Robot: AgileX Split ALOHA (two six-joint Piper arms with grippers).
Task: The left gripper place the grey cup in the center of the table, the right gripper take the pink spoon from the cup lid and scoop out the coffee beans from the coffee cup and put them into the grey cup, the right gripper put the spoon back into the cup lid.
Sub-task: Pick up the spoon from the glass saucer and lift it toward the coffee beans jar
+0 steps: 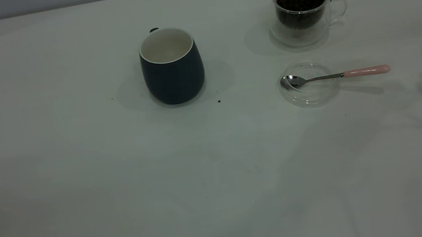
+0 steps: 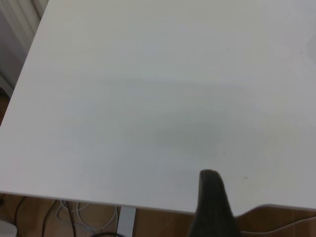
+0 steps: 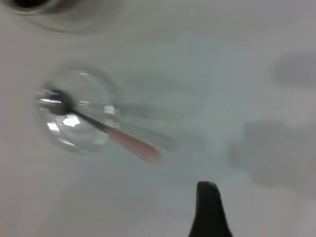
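1. Only one dark fingertip of the right gripper (image 3: 208,207) shows, above the table (image 1: 76,178) near the pink spoon (image 1: 366,71); it holds nothing, and how far it is open I cannot tell.
2. The left gripper (image 2: 213,205) likewise shows one fingertip, over bare table.
3. The spoon's bowl rests in the clear cup lid (image 1: 308,85), handle pointing right.
4. The grey cup (image 1: 172,67) stands mid-table, left of the coffee cup (image 1: 303,10) full of beans.
5. Judged step: fetching the spoon; next, close on the handle.

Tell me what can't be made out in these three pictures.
- Left gripper: left wrist view shows one dark finger only, the rest cut off by the frame edge; open or shut unknown.
- Right gripper: the same in the right wrist view.
- Pink spoon and cup lid: motion-blurred there.
- Grey cup: its handle is mostly hidden behind its body in the exterior view.
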